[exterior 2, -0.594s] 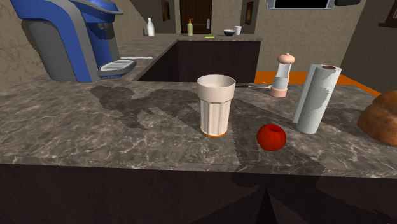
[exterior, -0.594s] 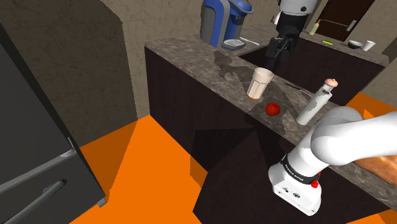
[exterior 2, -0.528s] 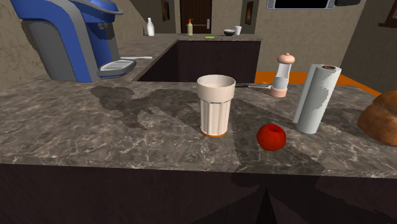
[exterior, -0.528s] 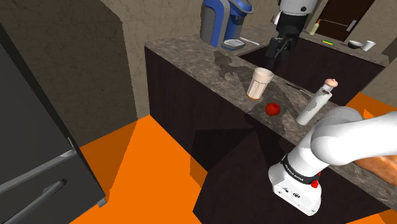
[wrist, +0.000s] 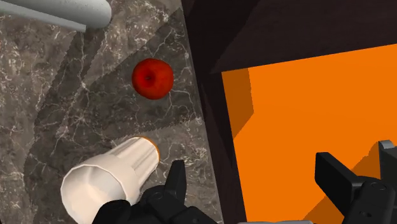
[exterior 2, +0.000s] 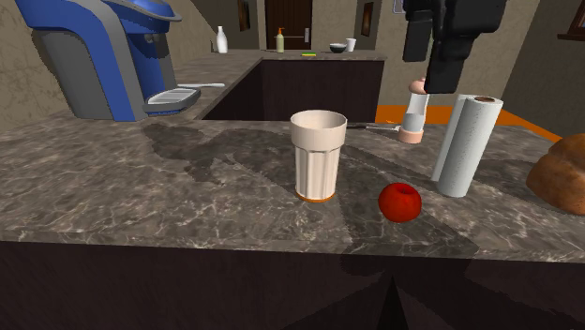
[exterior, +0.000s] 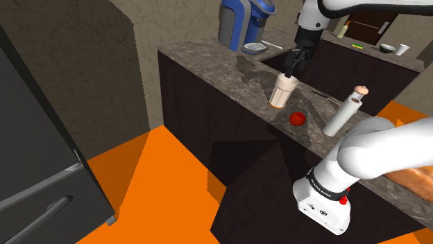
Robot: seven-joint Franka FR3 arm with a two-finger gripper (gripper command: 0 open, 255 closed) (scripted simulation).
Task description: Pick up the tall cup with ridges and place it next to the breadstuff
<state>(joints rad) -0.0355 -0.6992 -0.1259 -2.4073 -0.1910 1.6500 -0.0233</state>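
The tall ridged cup [exterior 2: 318, 155] is cream-white with an orange base and stands upright on the dark marble counter [exterior 2: 141, 197]. It also shows as the cup [exterior: 284, 90] and the cup [wrist: 108, 181]. My black gripper [exterior: 293, 61] hangs open above the counter's front edge, on the near side of the cup, with nothing between its fingers. Seen from the hand, the cup sits outside one finger [wrist: 172, 184] of the gripper [wrist: 254, 184], not between the two. The gripper [exterior 2: 433, 66] is up and to the cup's right. The brown bread loaf [exterior 2: 562, 175] lies at the counter's right end.
A red apple [exterior 2: 400, 202] lies close to the cup, with a paper towel roll [exterior 2: 467, 143] and a pepper mill [exterior 2: 419, 111] beyond it. A blue coffee machine [exterior 2: 103, 52] stands at the left. The counter's edge [wrist: 207, 127] drops to an orange floor [wrist: 305, 108].
The arm has swung down toward the cup. The gripper has come into the second exterior view from above. The cup, apple and bread have not moved.
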